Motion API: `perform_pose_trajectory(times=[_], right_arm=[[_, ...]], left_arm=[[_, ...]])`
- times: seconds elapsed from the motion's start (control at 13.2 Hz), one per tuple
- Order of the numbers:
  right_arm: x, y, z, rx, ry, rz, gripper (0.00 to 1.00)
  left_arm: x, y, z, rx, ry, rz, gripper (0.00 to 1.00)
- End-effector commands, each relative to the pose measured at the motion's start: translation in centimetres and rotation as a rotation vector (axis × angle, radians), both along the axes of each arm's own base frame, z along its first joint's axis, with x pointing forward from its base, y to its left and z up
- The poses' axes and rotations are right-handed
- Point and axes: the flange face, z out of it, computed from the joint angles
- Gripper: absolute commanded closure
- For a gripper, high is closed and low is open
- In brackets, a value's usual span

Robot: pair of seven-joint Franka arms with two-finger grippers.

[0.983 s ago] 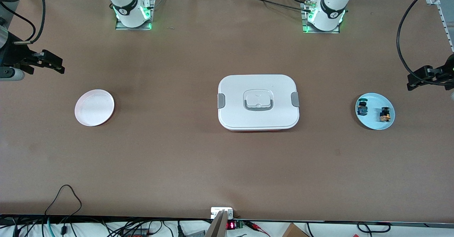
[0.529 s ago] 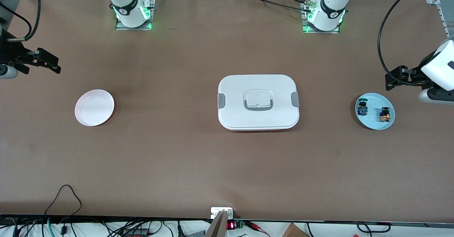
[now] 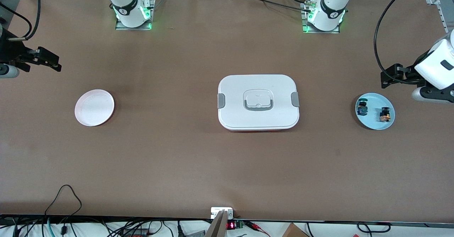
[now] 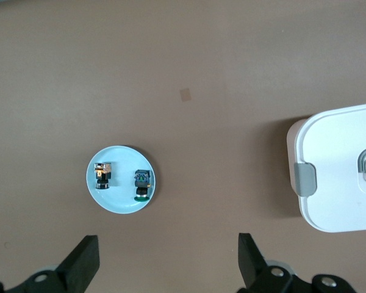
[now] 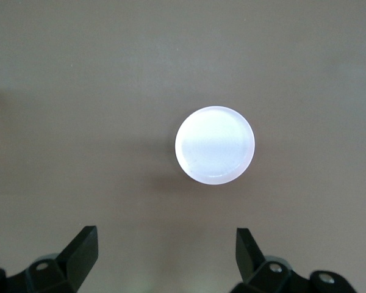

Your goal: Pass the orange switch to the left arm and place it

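Right gripper (image 3: 48, 61) waits over table edge at right arm's end, jaws spread wide, holding nothing; pink plate (image 3: 94, 108) sits nearby, bare.

Box (image 3: 258, 102) at table centre.

Orange switch (image 3: 385, 114) lies on blue plate (image 3: 375, 124) beside blue switch (image 3: 362, 108), near left arm's end.

Left gripper (image 3: 390, 78) hovers just off plate, jaws wide, empty.

Judgement: switch tiny, light, rigid (round cap likely slippery); pinch across squarer body.

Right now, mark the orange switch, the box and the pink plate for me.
orange switch (image 3: 385, 114): front view, on its body, on the blue plate.
box (image 3: 259, 84): front view, on the bare white lid above the handle.
pink plate (image 5: 215, 145): right wrist view, on its bare centre.
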Motion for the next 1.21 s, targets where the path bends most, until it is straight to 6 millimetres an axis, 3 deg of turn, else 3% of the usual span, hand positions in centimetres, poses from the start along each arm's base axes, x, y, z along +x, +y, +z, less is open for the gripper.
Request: perform_pose_trajectory(times=[0.0,0.08,0.3,0.6,0.91,1.13], right_arm=[[-0.1,0.2,0.6,0.000,0.012,-0.012,0.00],[-0.1,0.4,0.6,0.001,0.012,-0.012,0.00],[-0.2,-0.3,0.6,0.005,0.015,-0.023,0.00],[-0.2,0.0,0.5,-0.001,0.019,-0.015,0.00],[-0.7,0.0,0.6,0.000,0.028,-0.017,0.00],[-0.7,-0.3,0.6,-0.001,0.028,-0.020,0.00]], left_arm=[[-2.4,-1.8,1.0,-0.022,0.012,-0.021,0.00],[-3.5,-2.2,0.3,-0.012,0.032,-0.027,0.00],[-5.1,0.4,-0.7,-0.074,0.008,0.027,0.00],[-6.7,0.3,-1.7,-0.076,-0.033,0.022,0.00],[-6.8,1.8,-2.0,-0.079,-0.046,0.048,0.00],[-5.1,1.7,-2.5,-0.078,-0.046,0.045,0.00]])
